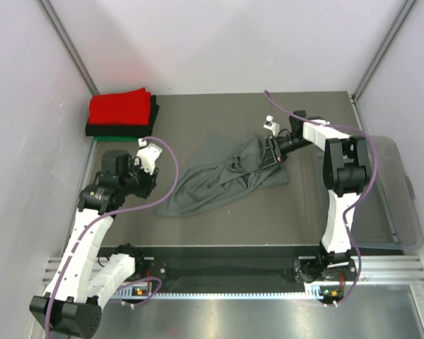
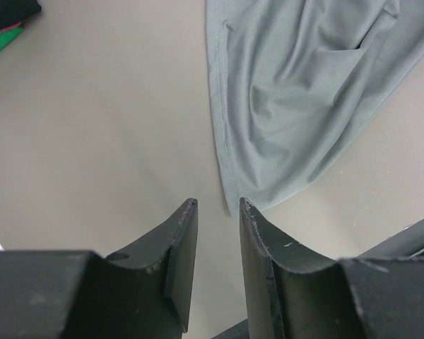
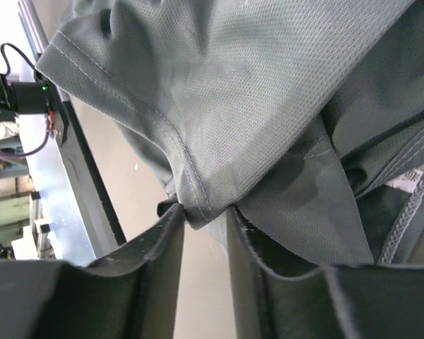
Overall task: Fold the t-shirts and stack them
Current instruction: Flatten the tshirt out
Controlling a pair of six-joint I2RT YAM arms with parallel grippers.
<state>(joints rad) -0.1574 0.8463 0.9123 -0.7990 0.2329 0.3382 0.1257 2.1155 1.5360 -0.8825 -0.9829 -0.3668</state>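
Observation:
The dark grey t-shirt (image 1: 219,176) lies crumpled in the middle of the table, bunched up toward its far right end. My right gripper (image 1: 270,155) is closing on a hemmed fold of it there; in the right wrist view the cloth (image 3: 254,106) is wedged between the tips of the gripper (image 3: 203,212). My left gripper (image 1: 148,189) is open and empty, left of the shirt's near corner. In the left wrist view that gripper (image 2: 218,205) hovers over bare table, with the shirt's corner (image 2: 297,106) just ahead. A folded stack stands at the far left: red t-shirt (image 1: 120,107) on top, then black (image 1: 120,130) and green (image 1: 116,138).
A clear plastic bin (image 1: 399,205) stands at the table's right edge behind the right arm. A metal rail (image 1: 233,270) runs along the near edge. White walls close the back and sides. The stack's edge (image 2: 0,42) shows at the top left of the left wrist view.

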